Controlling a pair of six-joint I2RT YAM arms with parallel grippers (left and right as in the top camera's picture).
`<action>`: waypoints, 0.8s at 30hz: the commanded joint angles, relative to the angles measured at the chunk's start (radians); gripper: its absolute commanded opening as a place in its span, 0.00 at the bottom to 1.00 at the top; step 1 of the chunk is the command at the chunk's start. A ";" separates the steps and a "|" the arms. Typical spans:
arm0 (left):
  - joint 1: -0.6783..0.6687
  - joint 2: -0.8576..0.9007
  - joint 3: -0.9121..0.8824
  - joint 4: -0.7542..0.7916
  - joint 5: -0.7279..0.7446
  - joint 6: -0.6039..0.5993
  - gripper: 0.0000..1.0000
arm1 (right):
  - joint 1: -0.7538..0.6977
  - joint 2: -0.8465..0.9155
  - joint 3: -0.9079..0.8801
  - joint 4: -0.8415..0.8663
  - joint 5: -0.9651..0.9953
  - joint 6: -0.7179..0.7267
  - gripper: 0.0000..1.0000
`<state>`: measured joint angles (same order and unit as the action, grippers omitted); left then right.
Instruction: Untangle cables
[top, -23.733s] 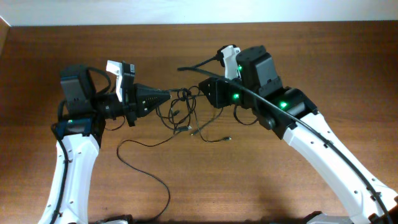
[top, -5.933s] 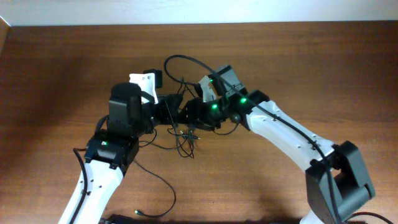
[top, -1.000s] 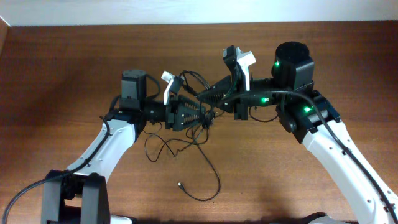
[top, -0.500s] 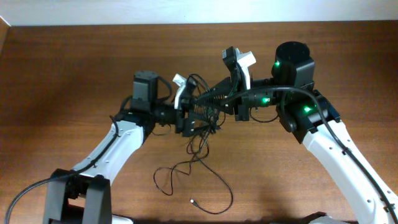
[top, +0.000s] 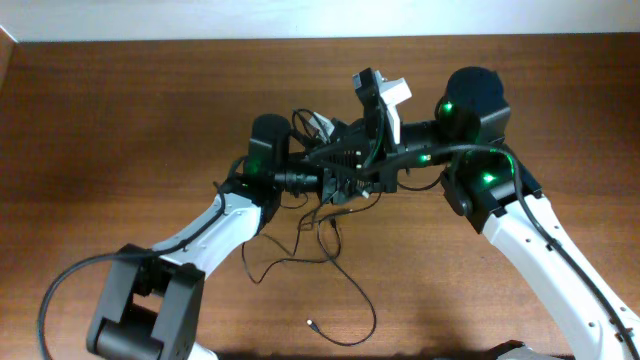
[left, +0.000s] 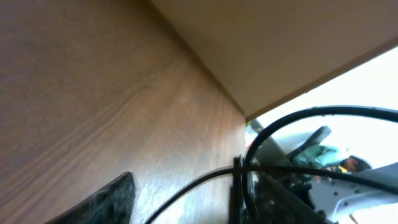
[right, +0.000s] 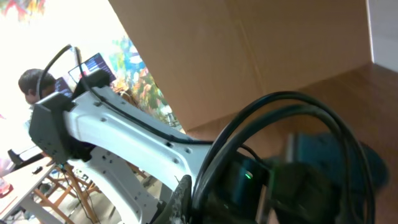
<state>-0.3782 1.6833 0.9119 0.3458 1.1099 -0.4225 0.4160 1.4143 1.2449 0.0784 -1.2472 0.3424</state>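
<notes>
Clearly dealing with light, limp, slippery cables (top: 328, 222) (snagging easily): best pinching near the loose plug (top: 310, 322), right gripper (top: 340, 158) clamped tight, left gripper (top: 330, 185) spread not showing.

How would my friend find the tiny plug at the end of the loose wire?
On the wooden table, find the black cables hanging where the two arms meet. Follow the strand that loops toward the near edge. The plug is the tiny pale tip at its end, lying alone on bare wood, away from the tangle.
</notes>
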 joint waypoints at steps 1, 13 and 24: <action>-0.003 0.047 0.005 0.064 -0.006 -0.108 0.10 | 0.029 -0.020 0.006 0.012 -0.009 0.018 0.04; 0.162 0.048 0.005 0.047 -0.008 -0.125 0.00 | 0.032 0.057 0.006 -0.021 0.056 0.018 0.04; 0.348 0.048 0.005 -0.175 0.110 -0.051 0.00 | -0.033 0.079 0.006 -0.471 0.710 0.018 0.04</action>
<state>-0.0528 1.7229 0.9127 0.1780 1.1213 -0.5255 0.4152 1.4925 1.2469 -0.3260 -0.8352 0.3637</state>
